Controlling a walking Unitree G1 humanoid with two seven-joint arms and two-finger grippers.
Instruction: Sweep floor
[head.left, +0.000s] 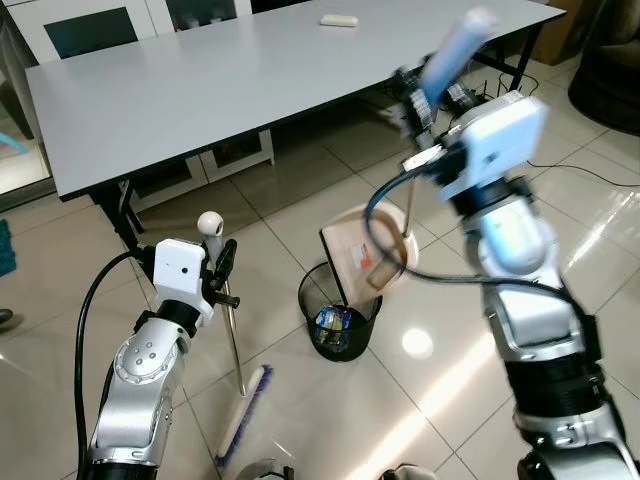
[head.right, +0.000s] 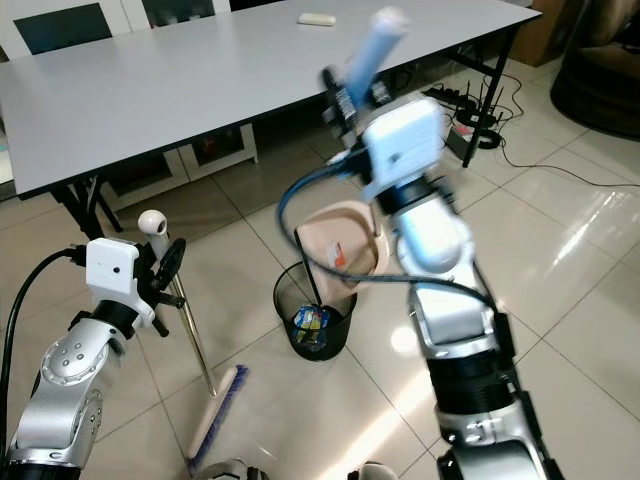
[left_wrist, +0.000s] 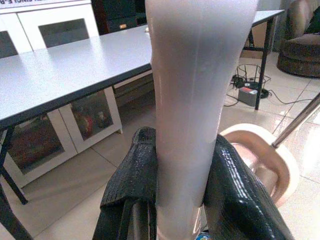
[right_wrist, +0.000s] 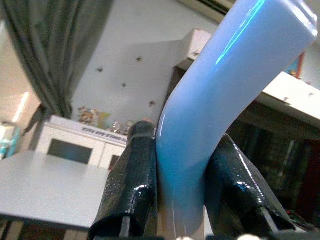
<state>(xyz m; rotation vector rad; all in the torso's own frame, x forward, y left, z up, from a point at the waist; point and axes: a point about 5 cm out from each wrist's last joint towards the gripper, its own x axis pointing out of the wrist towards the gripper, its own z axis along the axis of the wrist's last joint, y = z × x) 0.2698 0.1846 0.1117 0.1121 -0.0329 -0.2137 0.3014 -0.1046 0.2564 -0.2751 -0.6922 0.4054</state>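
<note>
Right gripper (head.left: 418, 92) raised high, black fingers (right_wrist: 134, 185) clamped on the pale blue plastic handle (head.left: 458, 50) of the beige long-handled dustpan (head.left: 372, 250). The pan hangs tilted over the black wire-mesh wastebasket (head.left: 340, 312), mouth down toward the bin's opening; coloured wrappers lie in the bin's bottom. Step in hand looks like emptying the pan.

Left gripper (head.left: 224, 268) low at the robot's left, closed around the whitish top grip of the metal-shafted broom (head.left: 237, 345). Its purple-bristled head (head.left: 243, 418) rests on the glossy beige tile floor (head.left: 300, 200), just left of the bin.

To do it well: keep the pan's lip inside the bin rim, tip steeper so debris slides off, do it slowly so the hanging pan does not swing and spill onto the tile. Keep the broom upright and clear of the bin.

Hard to tell:
- pan interior is in view, but whether any fine dust is left in it cannot be seen
- right hand and handle are motion-blurred
- whether the pan lip touches the bin rim is unclear
- floor under the long grey table (head.left: 200, 80) is shadowed, leftover dirt not visible
</note>
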